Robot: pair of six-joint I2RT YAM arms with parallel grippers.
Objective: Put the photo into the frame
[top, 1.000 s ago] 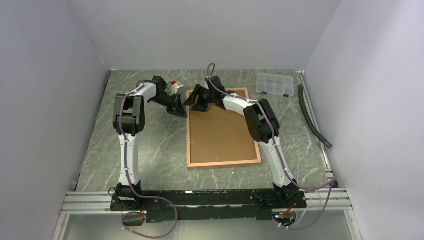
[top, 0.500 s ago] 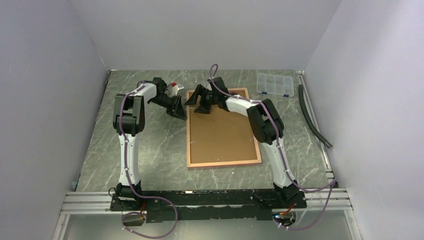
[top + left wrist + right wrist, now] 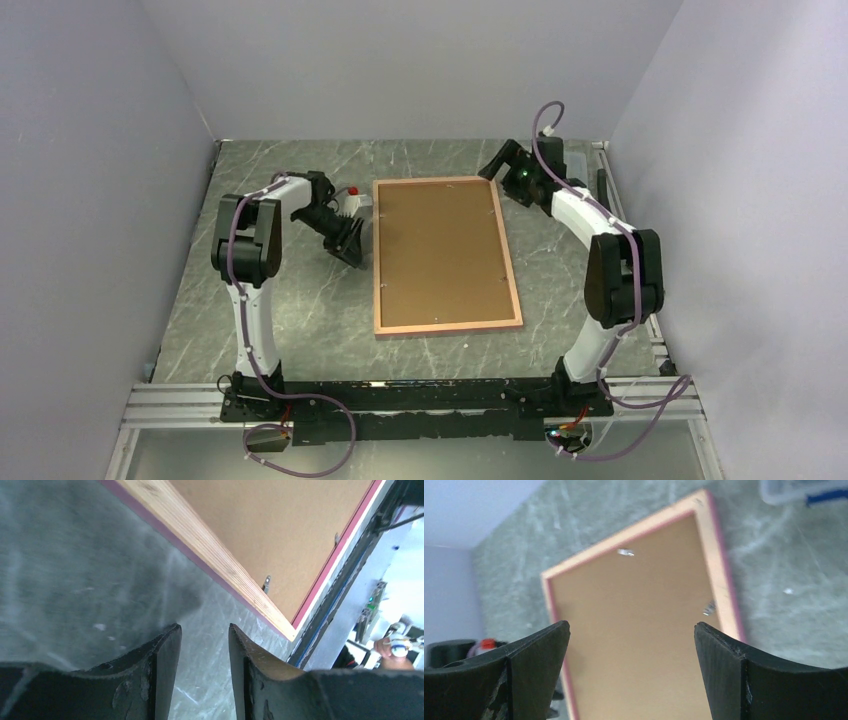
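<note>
The frame (image 3: pixel 448 325) lies face down in the middle of the table, tan reverse up with a pink inner lip. The plain brown backing board (image 3: pixel 442 250) fills it. The photo is hidden. My left gripper (image 3: pixel 353 246) is low over the table just left of the frame's left edge, jaws a little apart and empty; its wrist view shows the frame's rail (image 3: pixel 210 545) and the backing board (image 3: pixel 280 525) beyond the left gripper (image 3: pixel 205 630). My right gripper (image 3: pixel 494 163) hovers off the frame's far right corner, wide open and empty, and the right gripper (image 3: pixel 631 630) looks at the frame (image 3: pixel 719 555).
Small metal tabs (image 3: pixel 626 552) sit along the frame's inner edge. A white object with a red cap (image 3: pixel 352 193) is fixed to the left wrist. A clear plastic box (image 3: pixel 804 490) is at the back right. A black hose (image 3: pixel 601 182) runs along the right edge.
My right arm has swung from over the frame's far left corner to beyond its far right corner, uncovering the backing board. My left gripper has shifted slightly nearer along the frame's left edge.
</note>
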